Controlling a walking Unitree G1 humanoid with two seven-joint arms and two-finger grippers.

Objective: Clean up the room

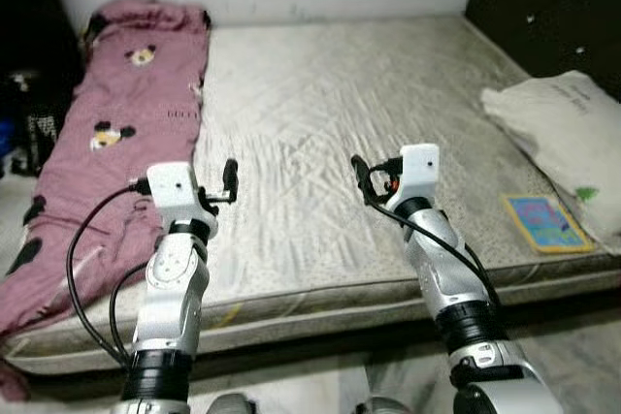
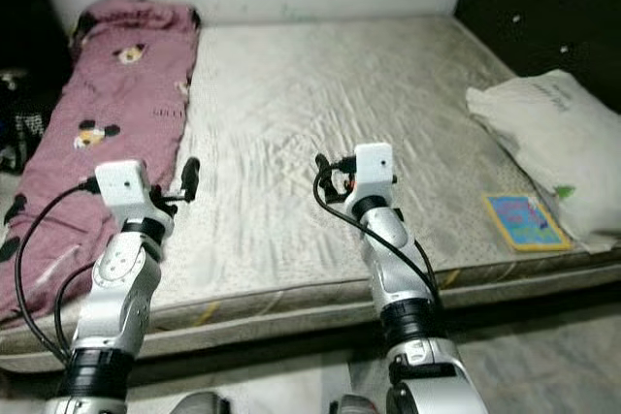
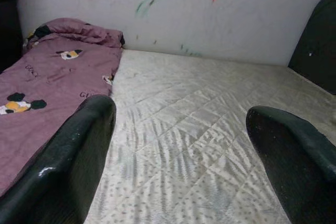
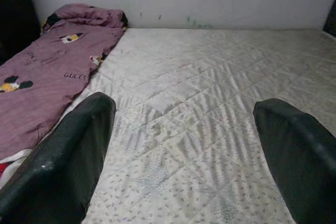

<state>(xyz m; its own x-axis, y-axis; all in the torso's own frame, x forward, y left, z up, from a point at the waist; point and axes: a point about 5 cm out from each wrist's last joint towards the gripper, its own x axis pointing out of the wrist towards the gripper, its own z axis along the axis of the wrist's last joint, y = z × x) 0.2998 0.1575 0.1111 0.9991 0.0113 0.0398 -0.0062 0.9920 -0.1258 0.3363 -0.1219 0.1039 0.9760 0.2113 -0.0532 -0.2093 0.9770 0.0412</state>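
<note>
Dim, soft indoor light; slight overall blur; dark corners; faint sheen on wrist-view fingers.

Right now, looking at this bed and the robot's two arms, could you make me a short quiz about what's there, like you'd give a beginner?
1. True or false: the pink blanket lies along the robot's left side of the mattress.
2. What lies nearest the pillow? A) a colourful book B) a shoe C) a cup
3. Fill in: the fingers of the left gripper and the right gripper are both ____, holding nothing.

Key: 1 true. 2 A, the colourful book at the mattress's near right edge. 3 open.
</note>
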